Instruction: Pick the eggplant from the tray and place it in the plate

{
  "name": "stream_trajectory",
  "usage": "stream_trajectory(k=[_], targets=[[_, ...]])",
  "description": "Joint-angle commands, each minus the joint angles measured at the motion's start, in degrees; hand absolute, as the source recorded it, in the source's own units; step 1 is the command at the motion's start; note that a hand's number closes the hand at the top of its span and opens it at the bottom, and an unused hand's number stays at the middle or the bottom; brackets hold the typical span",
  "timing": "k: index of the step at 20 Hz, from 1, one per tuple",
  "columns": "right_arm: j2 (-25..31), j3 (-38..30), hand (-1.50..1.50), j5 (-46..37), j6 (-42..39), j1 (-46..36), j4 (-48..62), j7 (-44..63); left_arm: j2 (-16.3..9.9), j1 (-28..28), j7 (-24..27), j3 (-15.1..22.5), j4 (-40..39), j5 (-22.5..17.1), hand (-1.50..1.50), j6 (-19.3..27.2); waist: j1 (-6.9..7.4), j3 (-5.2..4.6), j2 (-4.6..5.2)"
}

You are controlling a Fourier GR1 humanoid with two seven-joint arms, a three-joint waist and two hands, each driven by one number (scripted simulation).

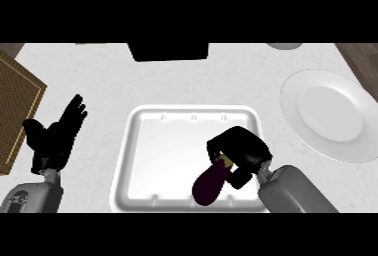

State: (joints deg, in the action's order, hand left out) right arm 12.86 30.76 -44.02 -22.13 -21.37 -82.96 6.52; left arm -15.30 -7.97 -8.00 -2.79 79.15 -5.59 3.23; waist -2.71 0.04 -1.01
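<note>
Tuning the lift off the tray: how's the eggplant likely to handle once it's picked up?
The eggplant looks rounded and elongated, so it would probably roll if released on the flat plate. Its skin looks smooth and dark, so it may be slippery. The right hand curls around its stem end only, inside the tray, so the free bulbous end may sag or swing.

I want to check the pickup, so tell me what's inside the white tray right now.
Inside the white tray lies the dark purple eggplant, near its front right corner. The right hand curls over its stem end, hiding that part. The rest shows bare tray floor.
</note>
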Motion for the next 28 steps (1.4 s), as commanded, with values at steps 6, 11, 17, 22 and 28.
stream_trajectory(k=[6,11,17,22,28], targets=[[11.86,-11.82,1.50,3.23,17.77,15.10,-29.26,-14.06,-0.53,2.33,-0.09,-1.60,1.65,-0.67,0.00,0.52,-2.58,0.16,-0.45],[15.24,-25.10,1.50,8.72,22.85,26.87,-36.50,-16.01,0.56,2.65,1.82,-0.44,1.63,-0.21,0.00,-0.37,-0.04,0.03,0.54],[16.83,-40.38,1.50,23.07,16.87,27.04,-30.67,-16.98,0.06,2.79,-0.03,0.32,4.47,0.38,0.00,-1.57,2.39,-0.02,0.90],[17.81,-45.05,1.50,27.10,14.20,16.65,-16.55,-17.23,2.45,-0.05,-1.17,1.71,2.68,2.06,0.00,-0.28,3.08,-0.03,1.09],[23.62,-49.35,1.50,24.63,14.46,5.07,8.18,-26.78,2.30,-0.51,-0.52,1.64,2.30,2.47,0.00,-1.42,3.89,0.01,1.33]])
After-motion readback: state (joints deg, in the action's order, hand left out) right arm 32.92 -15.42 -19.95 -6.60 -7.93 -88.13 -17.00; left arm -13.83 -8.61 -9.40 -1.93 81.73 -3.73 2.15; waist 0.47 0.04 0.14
